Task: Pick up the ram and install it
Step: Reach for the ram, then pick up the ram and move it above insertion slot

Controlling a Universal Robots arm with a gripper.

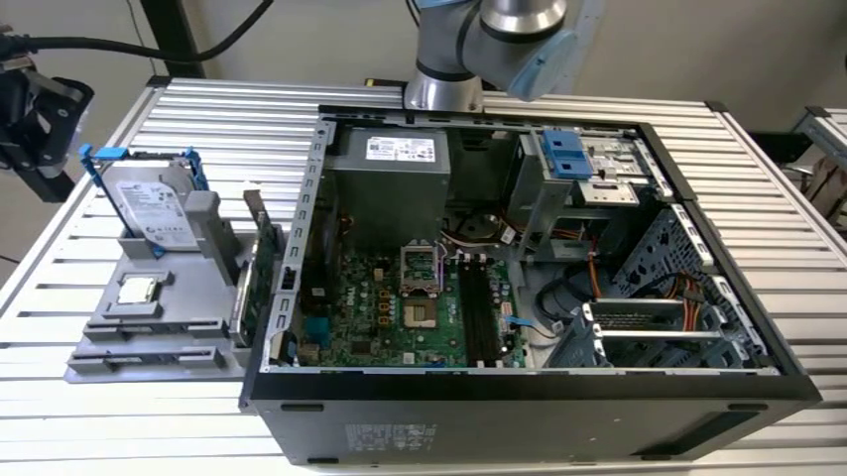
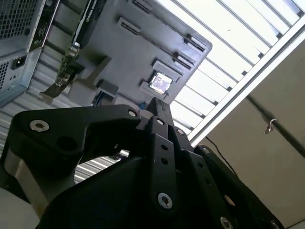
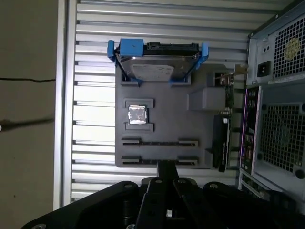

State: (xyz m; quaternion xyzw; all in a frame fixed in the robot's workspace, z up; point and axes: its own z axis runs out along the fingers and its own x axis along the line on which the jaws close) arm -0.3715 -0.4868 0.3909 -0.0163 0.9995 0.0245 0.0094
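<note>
Approach, I judge: the end effector (image 3: 167, 166), seemingly closed on nothing, hovers off the gray holder (image 3: 171, 112), while an expansion card (image 1: 242, 297) stands edge-on along the holder's side facing the computer case (image 1: 530, 407); grasping would need opened, edge-aligned fingers.

You're looking at a table (image 1: 768, 198) of ribbed aluminium slats, with bright light glaring off it in the second wrist view. A pale wall (image 1: 304, 35) is standing behind. Beside the table's edge a dull brownish floor (image 3: 28, 143) is showing, a thin dark cable (image 3: 28, 79) lying across it.
</note>
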